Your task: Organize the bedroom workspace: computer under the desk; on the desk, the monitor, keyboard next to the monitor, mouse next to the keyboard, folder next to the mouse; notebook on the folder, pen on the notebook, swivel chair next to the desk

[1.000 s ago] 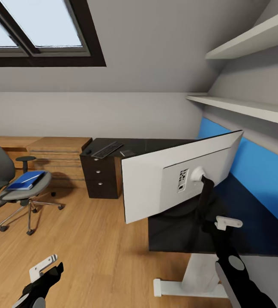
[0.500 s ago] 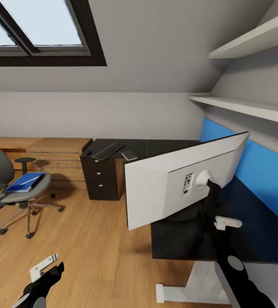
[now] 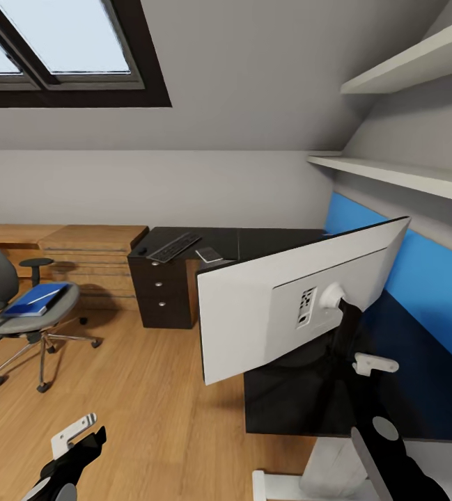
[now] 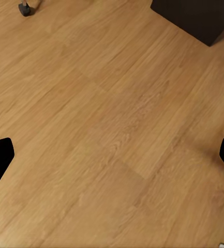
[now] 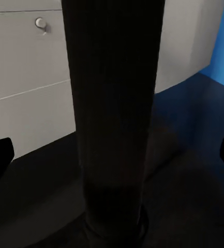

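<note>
Pale sloped walls and a dark-framed skylight [image 3: 58,49] close over warm wood planking. From the head camera I see the monitor [image 3: 292,306] from behind: a smooth light-grey slab, tilted, over the black tabletop [image 3: 302,390] with a blue panel [image 3: 421,278] beyond. My right wrist camera adds its stem [image 5: 114,119], a matte black column standing between my right jaws, which are wide apart, touching nothing. My left jaws, spread, look at bare floor [image 4: 112,134]. Far off, the slim keyboard [image 3: 173,247] lies on the drawer unit [image 3: 159,296], and the blue folder [image 3: 34,300] rests on the swivel chair [image 3: 27,316].
</note>
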{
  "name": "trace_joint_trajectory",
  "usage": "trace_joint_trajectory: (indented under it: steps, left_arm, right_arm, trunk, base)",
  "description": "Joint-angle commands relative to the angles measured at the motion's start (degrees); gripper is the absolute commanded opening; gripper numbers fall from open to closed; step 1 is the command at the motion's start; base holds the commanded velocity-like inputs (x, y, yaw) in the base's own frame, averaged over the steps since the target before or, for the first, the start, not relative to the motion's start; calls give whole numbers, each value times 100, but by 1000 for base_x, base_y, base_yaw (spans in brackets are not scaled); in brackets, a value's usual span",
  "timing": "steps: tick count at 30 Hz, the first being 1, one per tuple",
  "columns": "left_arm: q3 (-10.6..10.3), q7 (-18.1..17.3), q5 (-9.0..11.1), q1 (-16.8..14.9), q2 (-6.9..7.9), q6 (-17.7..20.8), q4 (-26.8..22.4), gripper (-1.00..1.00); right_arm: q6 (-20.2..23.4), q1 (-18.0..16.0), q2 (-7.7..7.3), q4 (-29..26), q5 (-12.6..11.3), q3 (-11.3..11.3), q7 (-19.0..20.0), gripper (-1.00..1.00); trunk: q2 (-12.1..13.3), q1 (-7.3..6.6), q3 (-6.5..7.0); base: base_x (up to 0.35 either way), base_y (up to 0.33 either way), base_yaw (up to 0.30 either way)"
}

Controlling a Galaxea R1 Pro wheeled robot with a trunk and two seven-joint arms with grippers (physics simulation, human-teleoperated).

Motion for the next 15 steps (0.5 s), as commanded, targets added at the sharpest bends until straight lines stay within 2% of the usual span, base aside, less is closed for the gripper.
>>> trace_joint_trajectory:
  steps: [1,7,15]
  left_arm:
    - [-4,32,44,-3,2,21,-9,100]
    - [-6,34,44,-3,1,14,-7,100]
    - [-6,32,49,-3,1,16,-7,100]
  right_arm:
    - [-9,-3,-6,4,-56,3,-27,100]
    - [-18,-3,-12,191,-64,-32,-47,100]
    - [-21,-3,-13,224,-57,-37,-49,100]
  trunk:
    - [-4,0,-6]
    - [-4,0,-6]
    - [-4,0,-6]
  base:
    - [10,-3,0]
    - [131,-1,0]
    - [22,0,0]
